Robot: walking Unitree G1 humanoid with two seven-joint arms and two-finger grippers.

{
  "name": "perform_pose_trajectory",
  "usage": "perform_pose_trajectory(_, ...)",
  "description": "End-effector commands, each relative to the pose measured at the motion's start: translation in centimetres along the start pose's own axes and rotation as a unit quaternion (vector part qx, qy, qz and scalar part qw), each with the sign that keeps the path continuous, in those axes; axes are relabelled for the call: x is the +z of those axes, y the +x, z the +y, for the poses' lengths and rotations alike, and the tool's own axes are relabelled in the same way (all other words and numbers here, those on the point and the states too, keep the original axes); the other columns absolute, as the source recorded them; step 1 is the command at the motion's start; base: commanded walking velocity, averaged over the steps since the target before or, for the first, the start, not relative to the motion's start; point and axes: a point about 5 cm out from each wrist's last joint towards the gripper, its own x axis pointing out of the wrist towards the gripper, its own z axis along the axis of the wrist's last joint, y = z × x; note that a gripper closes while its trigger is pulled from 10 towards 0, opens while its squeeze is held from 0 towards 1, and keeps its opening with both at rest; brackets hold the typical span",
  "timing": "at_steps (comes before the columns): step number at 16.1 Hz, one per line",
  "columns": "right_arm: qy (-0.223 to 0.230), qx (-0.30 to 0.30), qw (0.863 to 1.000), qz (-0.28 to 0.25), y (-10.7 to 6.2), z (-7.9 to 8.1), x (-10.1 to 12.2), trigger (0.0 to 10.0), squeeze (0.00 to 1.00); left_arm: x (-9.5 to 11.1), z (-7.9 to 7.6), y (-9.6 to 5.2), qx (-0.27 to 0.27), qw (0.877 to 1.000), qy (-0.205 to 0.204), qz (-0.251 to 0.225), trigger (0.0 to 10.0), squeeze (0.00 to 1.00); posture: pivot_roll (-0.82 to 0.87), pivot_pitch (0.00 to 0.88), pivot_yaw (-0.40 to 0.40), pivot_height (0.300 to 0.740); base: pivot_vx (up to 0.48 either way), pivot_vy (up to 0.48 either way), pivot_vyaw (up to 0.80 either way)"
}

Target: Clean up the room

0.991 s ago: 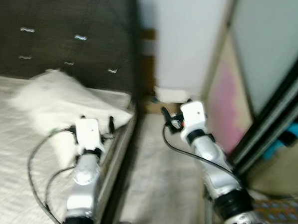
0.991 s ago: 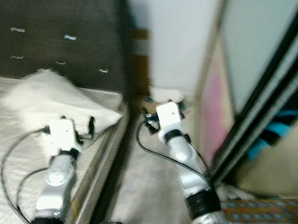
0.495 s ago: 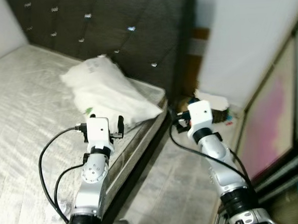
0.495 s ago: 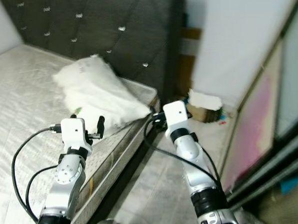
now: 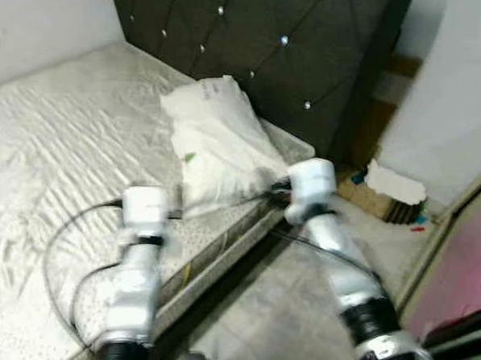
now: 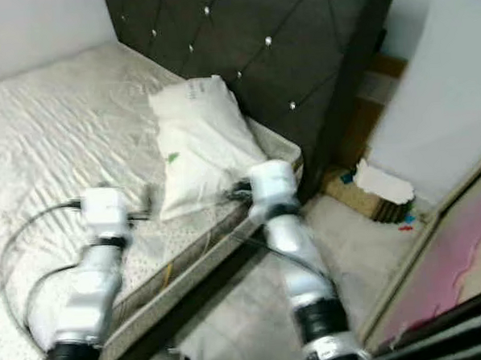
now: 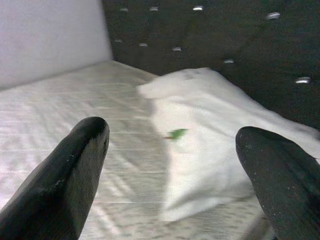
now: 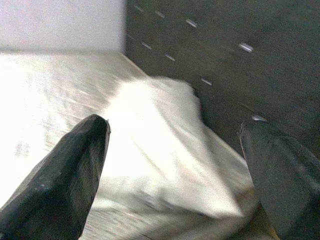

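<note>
A white pillow (image 5: 214, 141) lies on the bare mattress (image 5: 60, 133), up against the dark tufted headboard (image 5: 298, 40). A small green scrap (image 7: 175, 133) sits on the pillow's near side. My left gripper (image 7: 172, 135) is open and empty, held above the mattress a short way before the pillow. Over the bed's side edge, my right gripper (image 8: 175, 127) is also open and empty, pointing at the pillow (image 8: 160, 140). Both arms look blurred in the eye views.
To the right of the bed runs a narrow strip of floor (image 5: 279, 307). A cardboard box (image 5: 386, 192) with white material stands beside the headboard, small bits next to it. A pale wall (image 5: 455, 112) and a pink panel (image 5: 471, 273) close off the right.
The whole view has swung left: the bed and pillow now sit in the middle, and the sliding door at the right has moved toward the edge of the picture. Both grippers stay open before me.
</note>
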Motion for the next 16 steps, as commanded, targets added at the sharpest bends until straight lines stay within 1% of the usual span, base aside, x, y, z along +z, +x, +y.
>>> perform_pose_trajectory(1,-0.011,-0.011,1.000,0.003,-0.28,-1.08,-0.18,10.0,0.00,0.32,-0.89,0.03,-0.011,1.000,-0.006,-0.007,10.0,0.00,0.10,0.000,-0.039,0.740,0.000,0.000,0.80)
perform_pose_trajectory(2,-0.011,-0.010,1.000,0.002,-0.31,-1.03,-0.19,10.0,0.00,0.31,-0.92,0.03,-0.012,1.000,-0.006,-0.006,10.0,0.00,0.10,0.000,-0.041,0.740,0.000,0.000,0.80)
perform_pose_trajectory(4,0.005,-0.011,1.000,0.002,-0.31,-1.04,-0.22,10.0,0.00,0.29,-0.94,0.03,-0.012,1.000,-0.007,-0.005,10.0,0.00,0.10,0.000,-0.041,0.740,0.000,0.000,0.64)
perform_pose_trajectory(9,0.008,-0.015,1.000,0.004,-0.30,-1.18,-0.20,10.0,0.00,0.30,-1.06,0.06,-0.020,1.000,-0.019,-0.005,10.0,0.00,0.10,0.000,-0.042,0.740,0.000,0.000,0.00)
perform_pose_trajectory(13,0.002,-0.013,1.000,0.005,-0.30,-1.20,-0.15,10.0,0.00,0.42,-1.24,0.01,-0.033,0.999,-0.039,-0.008,10.0,0.00,0.10,0.000,-0.041,0.740,0.000,0.000,0.00)
perform_pose_trajectory(16,0.003,-0.013,1.000,0.005,-0.30,-1.21,-0.17,10.0,0.00,0.42,-1.27,-0.03,-0.036,0.998,-0.042,-0.007,10.0,0.00,0.10,0.000,-0.042,0.740,0.000,0.000,0.00)
